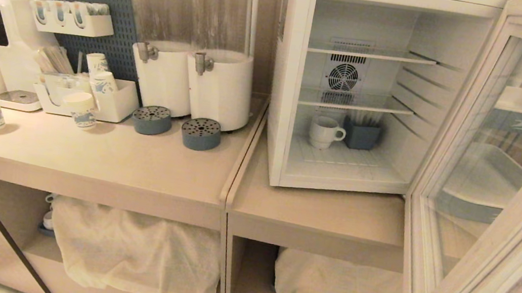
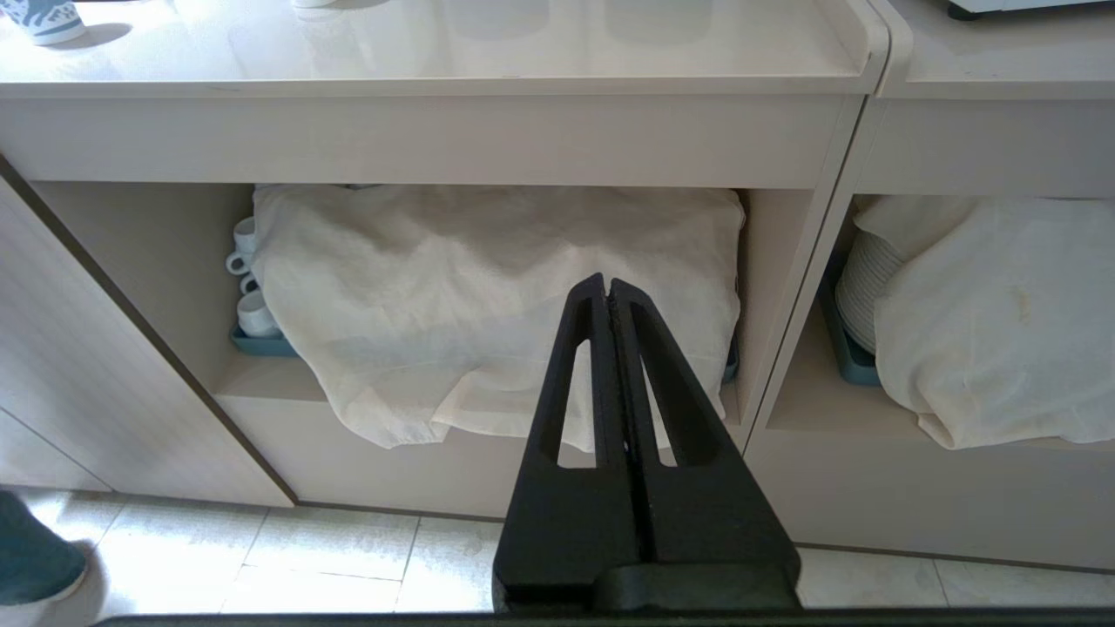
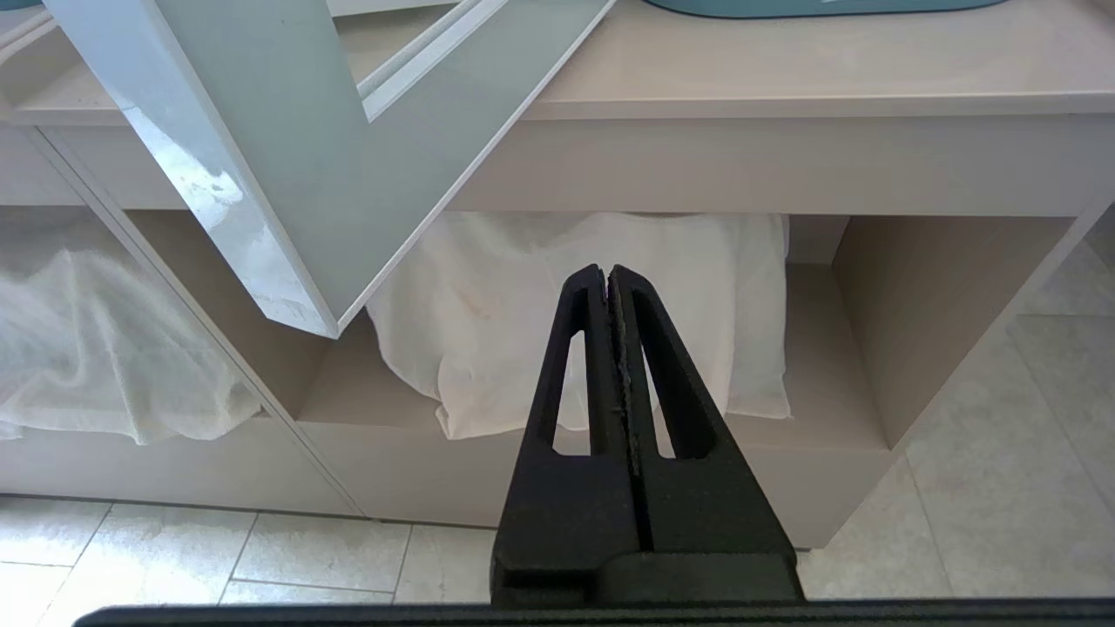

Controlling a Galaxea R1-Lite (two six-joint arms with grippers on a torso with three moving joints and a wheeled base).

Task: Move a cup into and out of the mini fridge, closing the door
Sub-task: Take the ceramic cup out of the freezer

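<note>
I begin with what is closest to me: both arms hang low in front of the cabinets, below the counter. My left gripper [image 2: 608,283] has its fingers pressed together on nothing and points at the cloth [image 2: 488,296] in the lower shelf. My right gripper [image 3: 607,272] is pressed together and empty too, and the bottom corner of the open door [image 3: 261,218] hangs just above and beside it. Further up and away from both grippers stands the mini fridge [image 1: 287,78] on the counter [image 1: 313,210], with its door swung wide toward my right side. Deep inside, on the fridge floor near the back, sits the cup [image 1: 323,131], upright, its handle turned toward a small blue box [image 1: 361,134] just beside it. I judge the opening lies above and between the two grippers, and the door edge is nearer to the right one, so the left arm has the freer way to the cup.
</note>
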